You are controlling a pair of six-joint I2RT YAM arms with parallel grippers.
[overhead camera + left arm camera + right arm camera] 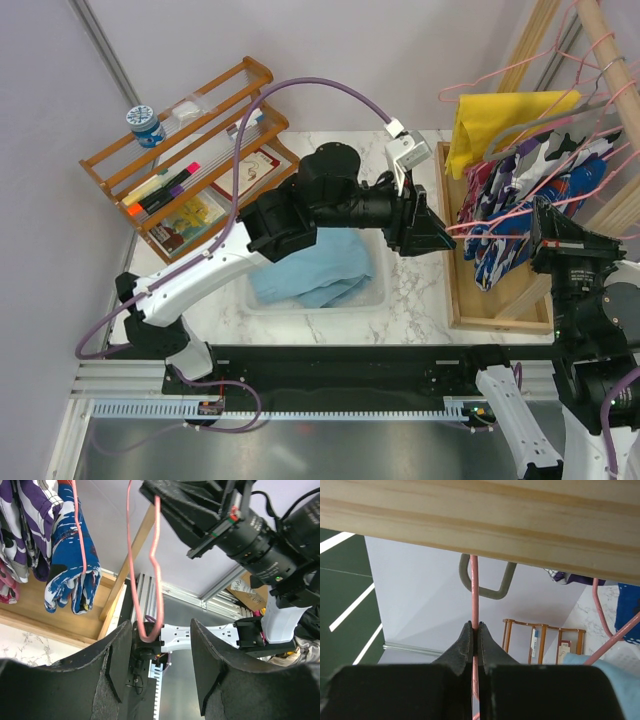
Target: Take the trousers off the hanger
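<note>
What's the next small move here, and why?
Probably draw the left gripper back off the hanger. The trousers already lie in the tray, and the wire between the open left jaws looks bare. The right gripper is shut on the hanger, so it should stay supported.

No wording was legible: the markings on the blue-lidded jar (146, 124), the booklets (192, 220) in the wooden rack (178, 100) and the cardboard box (247, 587) were too blurred.
</note>
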